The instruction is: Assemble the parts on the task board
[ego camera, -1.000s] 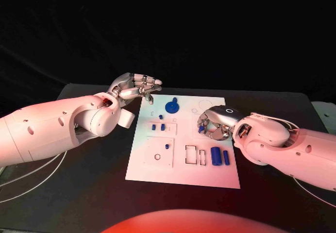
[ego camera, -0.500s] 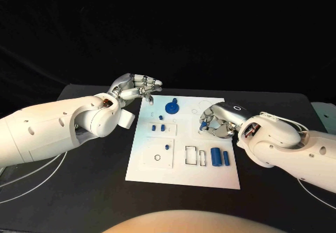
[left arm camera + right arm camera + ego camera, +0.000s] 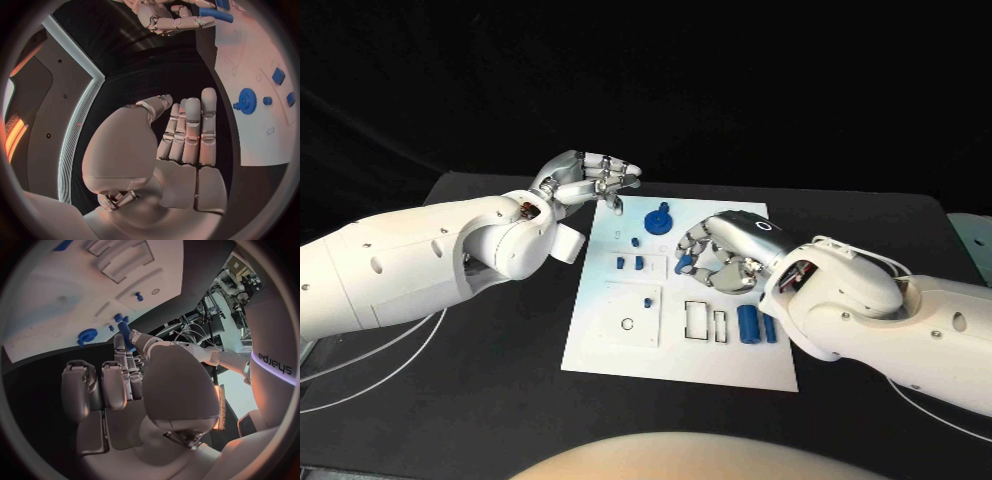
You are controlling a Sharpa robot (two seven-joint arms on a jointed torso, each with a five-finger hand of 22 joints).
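Okay, head view: your right hand sits over the task board, pinching a small blue part. Your left hand is partly open at the board's 11 o'clock corner, empty. Left wrist view: fingers extended, nothing held, blue gear beside. Right wrist view: blue part between thumb and finger.

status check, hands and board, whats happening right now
Left hand empty, fingers extended, off the task board's far-left corner. Right hand over board centre, pinching a blue part. Nothing blocking.
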